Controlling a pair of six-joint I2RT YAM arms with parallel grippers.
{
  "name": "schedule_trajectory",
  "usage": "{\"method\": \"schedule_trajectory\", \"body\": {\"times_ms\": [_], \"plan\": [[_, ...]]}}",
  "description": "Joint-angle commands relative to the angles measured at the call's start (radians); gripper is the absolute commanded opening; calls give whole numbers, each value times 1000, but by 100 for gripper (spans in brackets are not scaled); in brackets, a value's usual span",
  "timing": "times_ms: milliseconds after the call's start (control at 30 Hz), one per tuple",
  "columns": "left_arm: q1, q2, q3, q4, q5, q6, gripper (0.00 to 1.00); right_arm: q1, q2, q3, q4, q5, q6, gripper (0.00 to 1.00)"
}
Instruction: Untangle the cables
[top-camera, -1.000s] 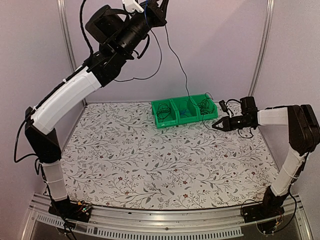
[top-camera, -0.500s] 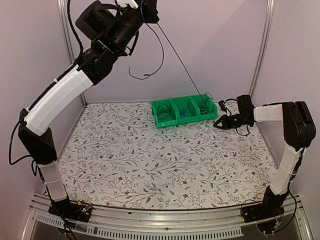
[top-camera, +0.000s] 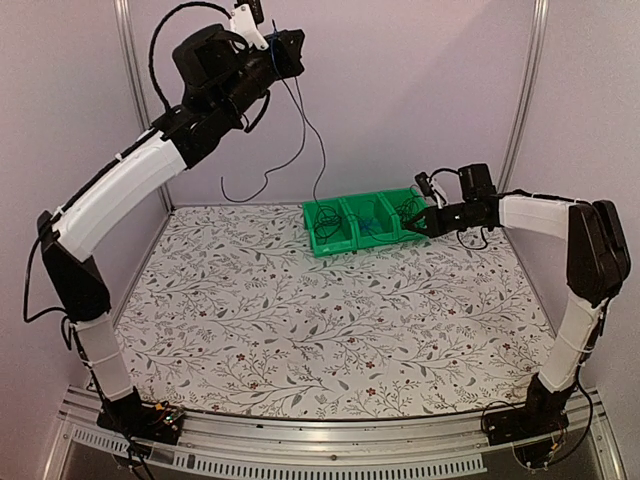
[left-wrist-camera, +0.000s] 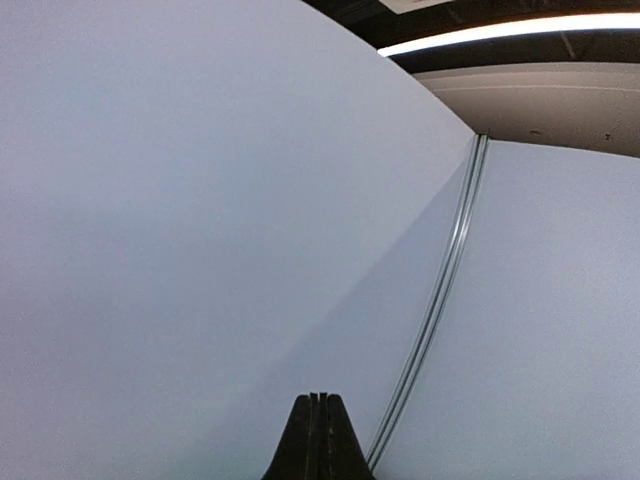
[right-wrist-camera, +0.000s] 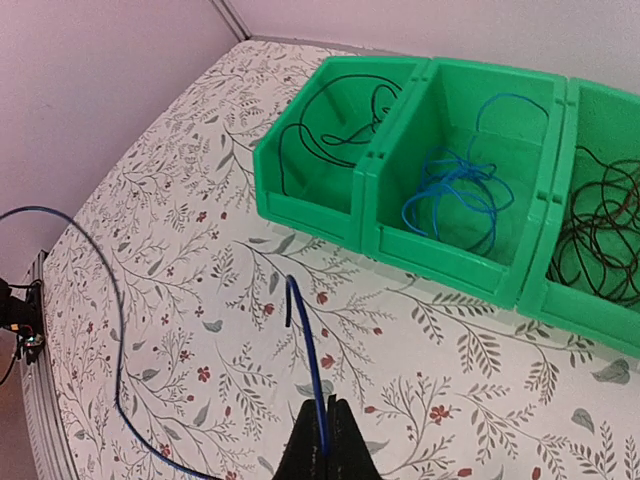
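"Where's the fixed camera?"
"High up, across the table (top-camera: 330, 330) from the green bins (top-camera: 328, 243), looking down at them from well back."
"And the wrist ones?"
"The right stares down at those bins from close by, so both views share them. The left, far above the bins, faces only wall panels (left-wrist-camera: 150, 200) and a bit of ceiling."

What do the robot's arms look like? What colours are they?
The left arm and right arm have smooth white shells with chunky black joints. Along them loop thick black cables. The left pincer and right pincer are black and pointed.
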Motion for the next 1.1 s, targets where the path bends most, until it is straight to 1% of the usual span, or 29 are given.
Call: {"method": "schedule_trajectory", "body": {"times_ms": [0, 133, 200, 333, 433, 533, 567, 667, 767, 833, 900, 1000, 1067], "plan": [[36, 91, -64, -53, 126, -133, 0, 80, -23, 124, 10, -35, -14, 0], [59, 145, -101, 37, 187, -110, 0, 113, 88, 293, 7, -23, 17, 0], [77, 179, -111, 77, 204, -128, 0, 128, 175, 402, 13, -12, 35, 0], [118, 257, -144, 218, 247, -199, 0, 150, 326, 573, 45, 8, 76, 0], [142, 358, -123, 313, 261, -256, 0, 165, 436, 667, 77, 33, 81, 0], [160, 468, -63, 390, 265, -298, 0, 173, 516, 735, 121, 58, 82, 0], [165, 508, -41, 412, 286, -313, 0, 173, 551, 757, 135, 64, 85, 0], [186, 634, 50, 452, 318, -400, 0, 176, 610, 796, 192, 95, 89, 0], [201, 755, 199, 445, 336, -459, 0, 177, 630, 801, 247, 128, 89, 0], [202, 806, 277, 445, 346, -482, 0, 177, 633, 800, 259, 140, 89, 0], [198, 817, 312, 467, 353, -492, 0, 178, 630, 802, 261, 136, 120, 0], [186, 774, 303, 508, 354, -489, 0, 177, 603, 797, 278, 96, 151, 0], [181, 741, 287, 538, 354, -506, 0, 178, 580, 795, 292, 96, 167, 0]]}}
